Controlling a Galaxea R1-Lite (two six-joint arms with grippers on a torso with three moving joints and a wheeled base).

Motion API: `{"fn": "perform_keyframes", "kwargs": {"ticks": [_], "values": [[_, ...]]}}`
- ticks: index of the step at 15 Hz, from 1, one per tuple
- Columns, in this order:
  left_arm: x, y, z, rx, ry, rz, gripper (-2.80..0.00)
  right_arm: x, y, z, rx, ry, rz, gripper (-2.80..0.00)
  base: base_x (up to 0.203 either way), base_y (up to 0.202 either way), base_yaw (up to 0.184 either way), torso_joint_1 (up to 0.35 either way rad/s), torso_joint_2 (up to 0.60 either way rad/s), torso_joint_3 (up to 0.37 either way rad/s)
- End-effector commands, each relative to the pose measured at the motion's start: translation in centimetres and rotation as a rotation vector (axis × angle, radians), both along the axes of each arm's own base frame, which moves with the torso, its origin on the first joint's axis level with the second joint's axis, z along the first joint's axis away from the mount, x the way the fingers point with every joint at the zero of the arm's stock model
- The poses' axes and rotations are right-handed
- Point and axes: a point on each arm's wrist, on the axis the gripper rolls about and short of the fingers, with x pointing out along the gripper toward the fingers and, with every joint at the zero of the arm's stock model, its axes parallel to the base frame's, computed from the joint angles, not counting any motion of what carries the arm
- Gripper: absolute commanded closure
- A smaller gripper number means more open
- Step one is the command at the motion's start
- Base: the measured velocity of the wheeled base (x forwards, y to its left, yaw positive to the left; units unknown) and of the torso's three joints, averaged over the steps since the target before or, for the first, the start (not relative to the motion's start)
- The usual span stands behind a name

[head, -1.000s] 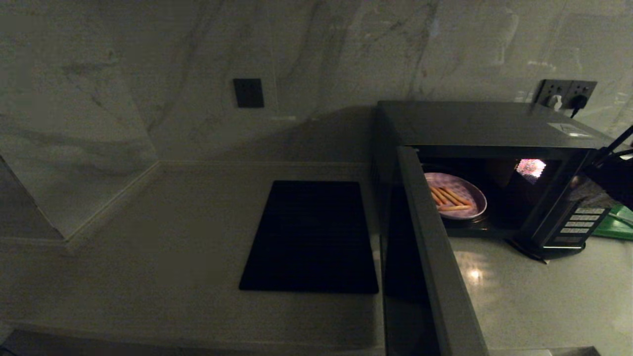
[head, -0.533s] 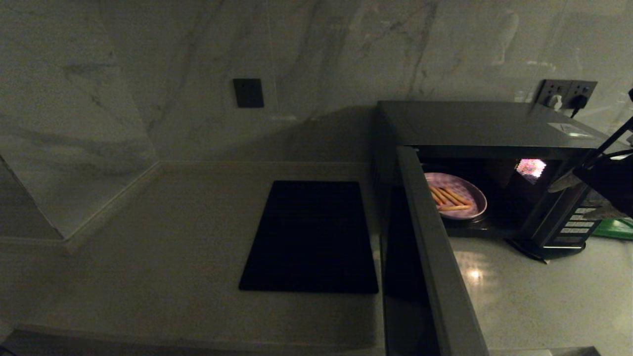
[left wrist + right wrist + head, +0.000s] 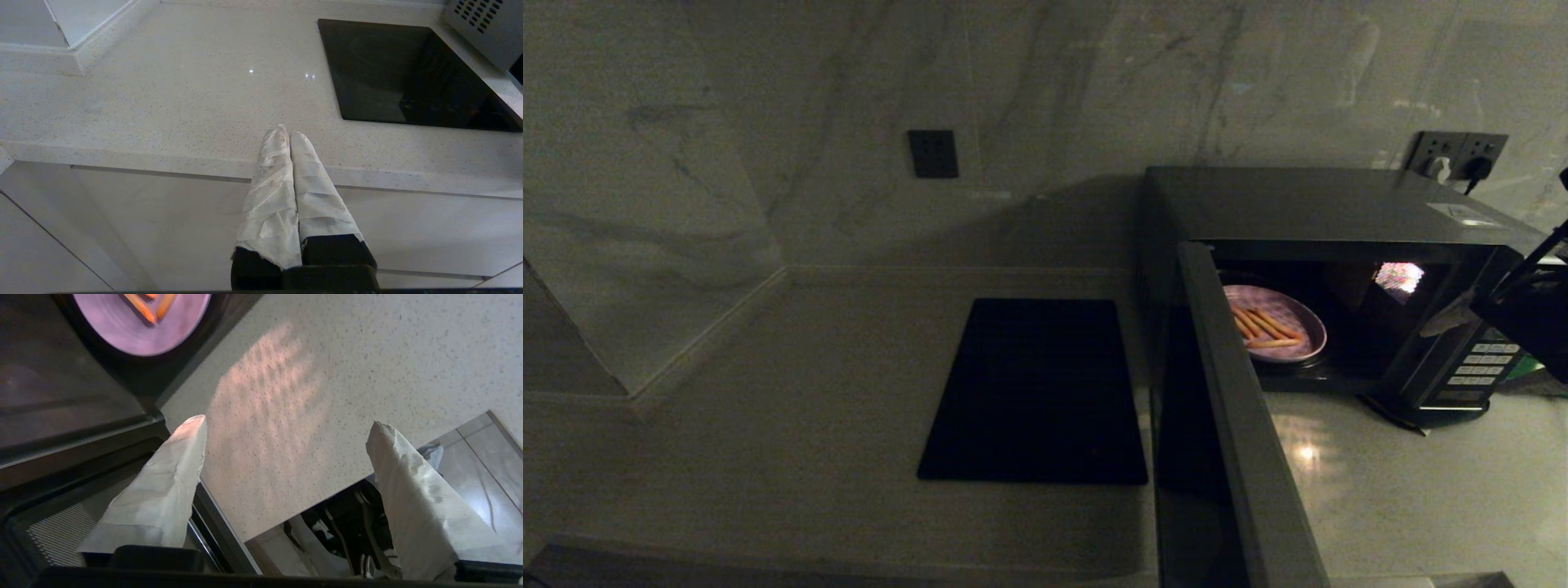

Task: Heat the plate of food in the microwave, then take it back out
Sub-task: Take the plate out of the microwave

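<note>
The microwave (image 3: 1323, 204) stands at the right of the counter, its door (image 3: 1225, 408) swung wide open toward me and its inside lit. Inside it, on the turntable, sits the lilac-pink plate of food (image 3: 1274, 322) with several orange-tan sticks. My right gripper (image 3: 1474, 339) hovers open and empty in front of the button panel (image 3: 1482, 367), right of the opening. In the right wrist view the open right gripper (image 3: 286, 424) is over the counter, apart from the plate of food (image 3: 139, 326). My left gripper (image 3: 288, 130) is shut and parked over the counter's front edge.
A flat black cooktop (image 3: 1033, 392) is set into the pale counter (image 3: 809, 408) left of the microwave. A wall socket (image 3: 1458, 155) with a plug is behind the oven. Something green (image 3: 1523, 367) lies beside the panel. The open door juts out over the counter's front.
My right gripper has opened wide beside the microwave's button panel, and has barely moved otherwise. The plate, the door and the left arm have not moved.
</note>
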Motion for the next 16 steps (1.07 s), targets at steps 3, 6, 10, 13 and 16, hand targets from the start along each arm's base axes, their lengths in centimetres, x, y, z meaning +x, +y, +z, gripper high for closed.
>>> {"fn": "perform_keyframes", "kwargs": {"ticks": [3,6,10,13,16], "values": [[0.0,0.0,0.0,-0.001,0.000,0.001,0.00,1.9,1.3,-1.3,0.037,0.040,0.001,-2.80,0.000,0.000,0.000,0.000,0.00,0.000],[0.0,0.0,0.0,-0.001,0.000,0.001,0.00,4.0,2.9,-2.0,0.072,0.023,-0.099,-2.80,0.000,0.000,0.000,0.000,0.00,0.000],[0.0,0.0,0.0,-0.001,0.001,0.001,0.00,6.3,4.2,-2.0,0.092,-0.030,-0.235,-2.80,0.000,0.000,0.000,0.000,0.00,0.000],[0.0,0.0,0.0,-0.001,0.001,0.001,0.00,7.9,4.2,-2.1,0.136,-0.052,-0.282,-2.80,0.000,0.000,0.000,0.000,0.00,0.000],[0.0,0.0,0.0,-0.001,0.000,0.001,0.00,9.2,4.2,-3.0,0.151,-0.040,-0.314,-2.80,0.000,0.000,0.000,0.000,0.00,0.000]]}}
